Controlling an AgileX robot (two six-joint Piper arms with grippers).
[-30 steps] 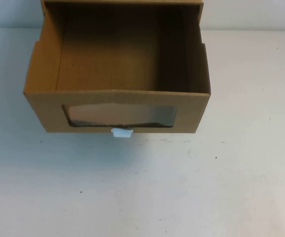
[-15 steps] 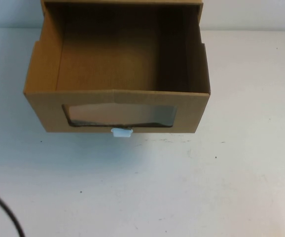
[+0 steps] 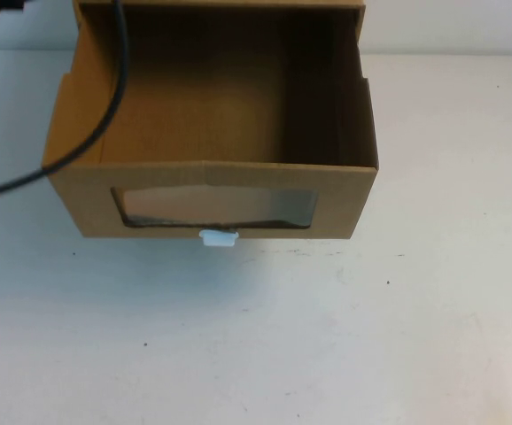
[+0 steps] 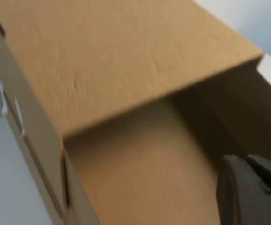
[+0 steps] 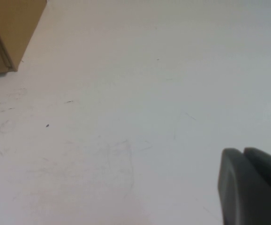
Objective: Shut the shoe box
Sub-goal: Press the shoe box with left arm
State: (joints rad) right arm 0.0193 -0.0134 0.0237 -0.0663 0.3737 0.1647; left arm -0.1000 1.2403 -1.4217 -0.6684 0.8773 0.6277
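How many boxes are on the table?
1: the box stands at the far middle of the table, drawer pulled out. The left hand hovers over the drawer; the right hand above the table beside it. Others may lie outside view.

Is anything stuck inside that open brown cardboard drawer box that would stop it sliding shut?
Nothing visible: the brown cardboard drawer box looks empty. A black cable only crosses the high camera's view of its left wall. The left gripper hovers above the drawer; the right gripper hangs over bare table.
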